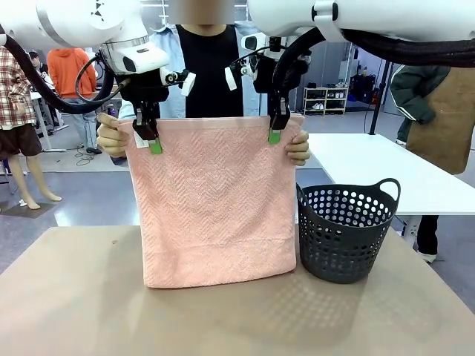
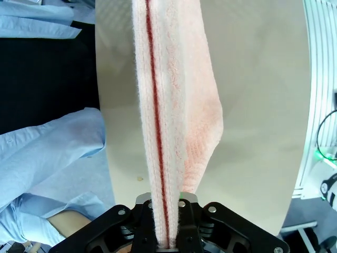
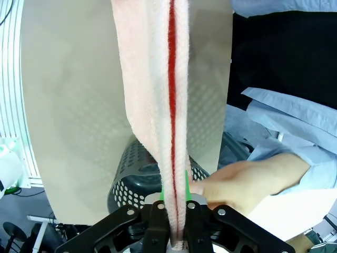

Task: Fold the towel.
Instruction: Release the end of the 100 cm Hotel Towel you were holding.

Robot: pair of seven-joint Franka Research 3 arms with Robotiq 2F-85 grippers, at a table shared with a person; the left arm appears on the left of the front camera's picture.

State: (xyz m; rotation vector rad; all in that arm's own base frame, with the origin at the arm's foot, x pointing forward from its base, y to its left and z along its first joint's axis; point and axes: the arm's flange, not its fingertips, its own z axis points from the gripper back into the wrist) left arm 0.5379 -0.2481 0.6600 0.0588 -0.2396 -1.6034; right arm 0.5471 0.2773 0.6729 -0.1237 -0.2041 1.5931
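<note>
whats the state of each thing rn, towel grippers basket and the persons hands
towel, hanging doubled, held at both top corners
left gripper, shut on towel
right gripper, shut on towel
basket, upright on table beside towel
person's hands, holding towel's top corners outside the grippers

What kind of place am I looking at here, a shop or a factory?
Probably a robotics lab: a left claw and right claw hold up a towel over a worktable, with another white table and storage shelves behind.
</note>
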